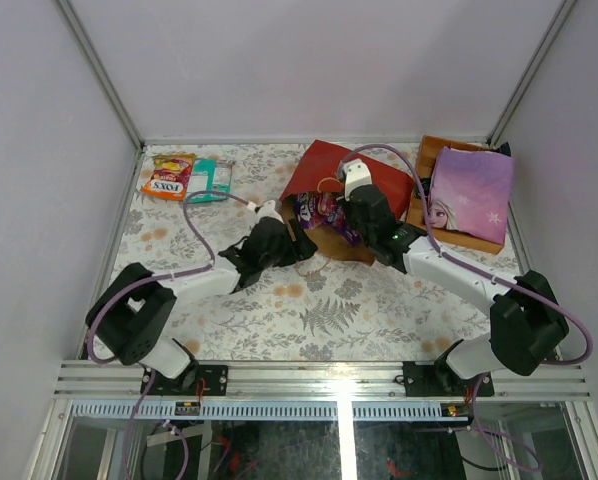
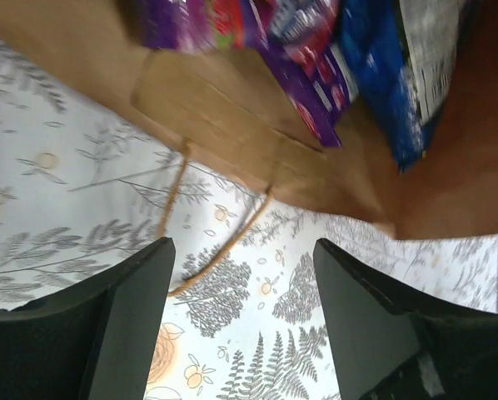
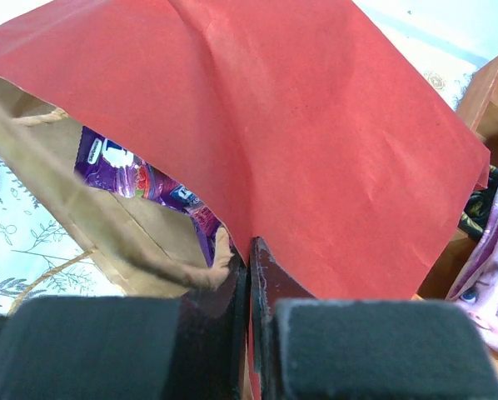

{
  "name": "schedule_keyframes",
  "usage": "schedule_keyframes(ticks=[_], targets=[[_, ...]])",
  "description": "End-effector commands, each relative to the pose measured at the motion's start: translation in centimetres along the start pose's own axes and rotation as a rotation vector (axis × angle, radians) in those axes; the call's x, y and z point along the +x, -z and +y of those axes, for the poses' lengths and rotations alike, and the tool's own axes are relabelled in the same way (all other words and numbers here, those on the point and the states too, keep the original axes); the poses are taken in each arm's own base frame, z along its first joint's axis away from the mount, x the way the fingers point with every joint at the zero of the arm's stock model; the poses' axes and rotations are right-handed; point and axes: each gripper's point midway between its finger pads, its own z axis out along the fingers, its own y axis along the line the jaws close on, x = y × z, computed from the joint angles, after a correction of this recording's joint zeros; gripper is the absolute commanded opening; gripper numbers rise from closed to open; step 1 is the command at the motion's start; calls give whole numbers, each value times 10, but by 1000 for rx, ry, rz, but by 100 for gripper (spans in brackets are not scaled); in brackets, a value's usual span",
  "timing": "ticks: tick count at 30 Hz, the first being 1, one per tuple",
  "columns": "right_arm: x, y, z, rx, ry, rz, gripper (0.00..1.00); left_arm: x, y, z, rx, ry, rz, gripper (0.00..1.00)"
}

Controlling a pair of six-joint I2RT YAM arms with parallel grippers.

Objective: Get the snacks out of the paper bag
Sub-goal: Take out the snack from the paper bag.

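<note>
The paper bag (image 1: 331, 172), red outside and brown inside, lies on its side mid-table with its mouth toward me. Purple snack packets (image 1: 324, 212) and a blue pack (image 2: 382, 75) show in its mouth. My right gripper (image 1: 364, 205) is shut on the bag's upper red wall (image 3: 316, 133) at the rim. My left gripper (image 1: 291, 243) is open and empty just in front of the mouth, above the brown lower flap (image 2: 232, 125) and its loop handle (image 2: 224, 250). An orange FOX'S packet (image 1: 168, 176) and a teal pack (image 1: 208, 180) lie at the far left.
A wooden tray (image 1: 431, 160) at the far right holds a lilac bag with snowflakes (image 1: 469, 193). The floral tablecloth (image 1: 319, 310) covers the table, with grey walls on three sides.
</note>
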Motion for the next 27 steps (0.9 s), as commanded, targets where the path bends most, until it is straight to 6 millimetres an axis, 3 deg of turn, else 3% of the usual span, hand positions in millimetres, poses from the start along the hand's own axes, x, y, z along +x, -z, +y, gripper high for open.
schedule_keyframes(ticks=[1,4,10,16,27], targets=[[-25,10,0,-27,-69,-81,0,9,-11,-16,67,-147,-34,66],[-25,8,3,-37,-66,-83,0,4,-21,-17,47,-160,-50,64],[-24,6,3,-34,-55,-75,0,-36,-36,-19,-56,-257,-178,55],[-25,3,6,-43,-53,-71,0,-55,-56,-2,-154,-286,-279,45],[-21,5,10,-66,-61,-69,0,-64,-81,44,-243,-199,-337,48]])
